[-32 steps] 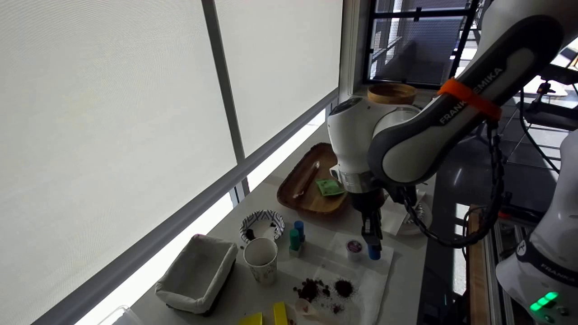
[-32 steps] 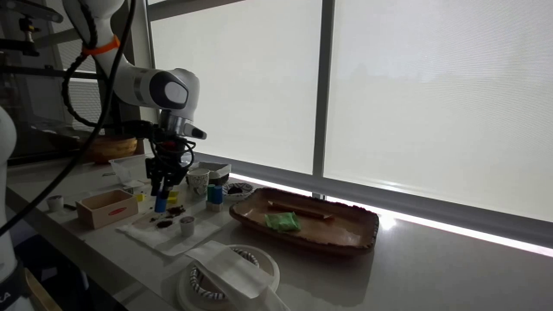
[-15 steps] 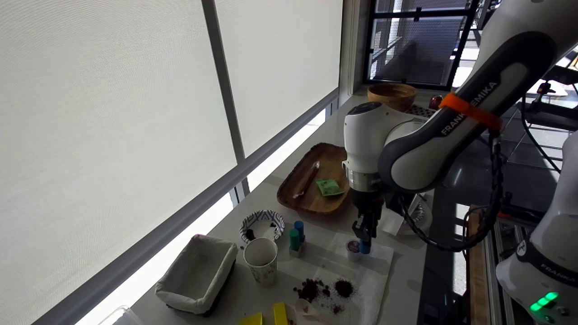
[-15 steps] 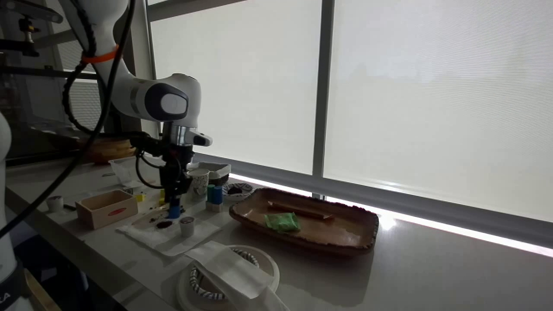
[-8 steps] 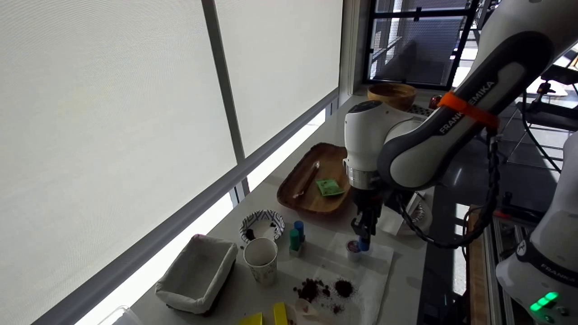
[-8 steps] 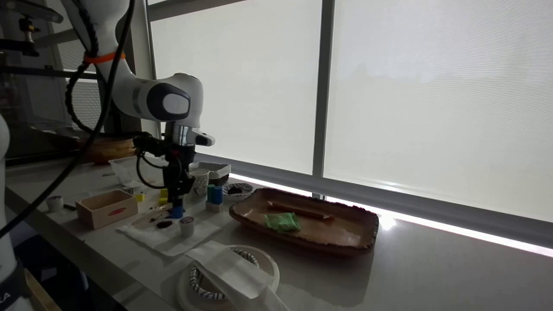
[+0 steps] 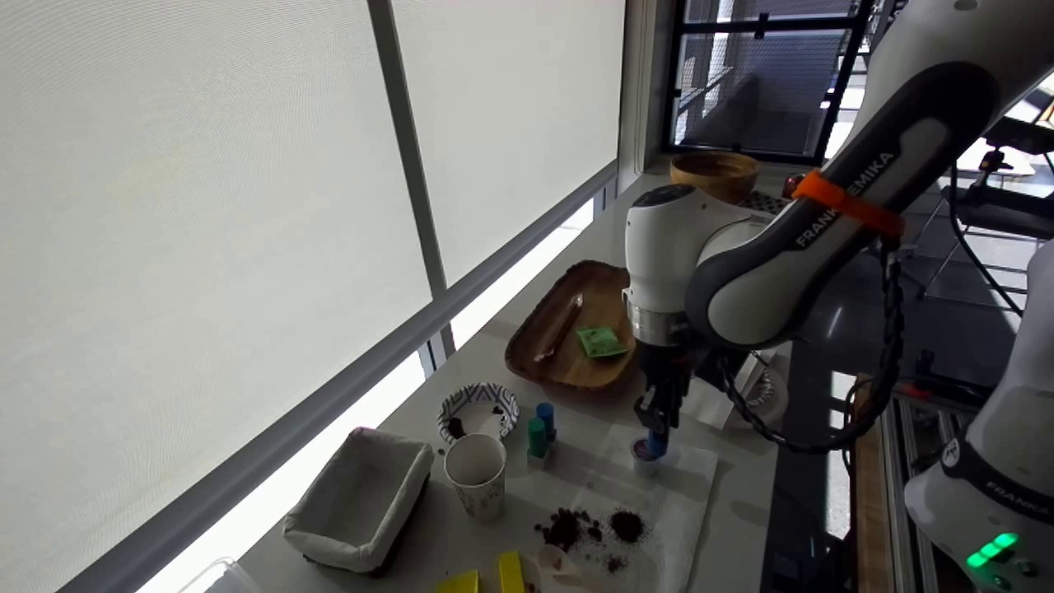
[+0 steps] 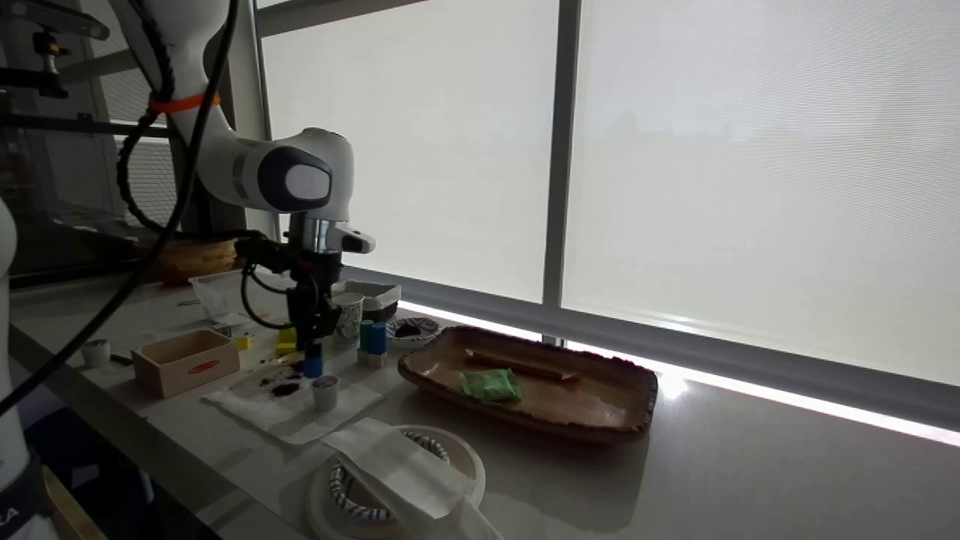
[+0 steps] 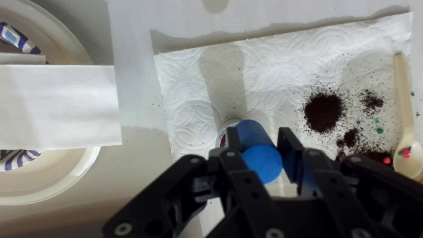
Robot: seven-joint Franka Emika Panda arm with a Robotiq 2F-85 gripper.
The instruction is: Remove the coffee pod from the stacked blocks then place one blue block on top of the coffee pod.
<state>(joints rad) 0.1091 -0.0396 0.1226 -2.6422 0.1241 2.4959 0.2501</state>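
Note:
The coffee pod, a small white cup with a dark printed lid, stands upright on the paper towel in both exterior views (image 7: pixel 645 465) (image 8: pixel 325 395). My gripper (image 9: pixel 259 138) is shut on a blue block, a smooth upright cylinder (image 9: pixel 262 163). It also shows in both exterior views (image 7: pixel 656 443) (image 8: pixel 313 366). In the wrist view the block's lower end and the left finger cover part of the pod's lid (image 9: pixel 223 140). I cannot tell whether block and pod touch. The stacked blocks, a green (image 7: pixel 537 437) and a blue cylinder (image 7: pixel 545 418) on pale bases, stand apart.
The paper towel (image 9: pixel 185 79) bears dark coffee grounds (image 9: pixel 324 112) and a spoon (image 9: pixel 404 102). A paper cup (image 7: pixel 478 486), a patterned bowl (image 7: pixel 449 412), a wooden tray (image 7: pixel 523 350), a lined basket (image 7: pixel 362 502) and a wooden box (image 8: pixel 186 364) stand around. Plates with a napkin (image 8: pixel 405 465) lie nearby.
Over about two seconds my gripper has carried the blue block down and sideways toward the coffee pod. In the last half second it has shifted only slightly closer. The pod has not moved.

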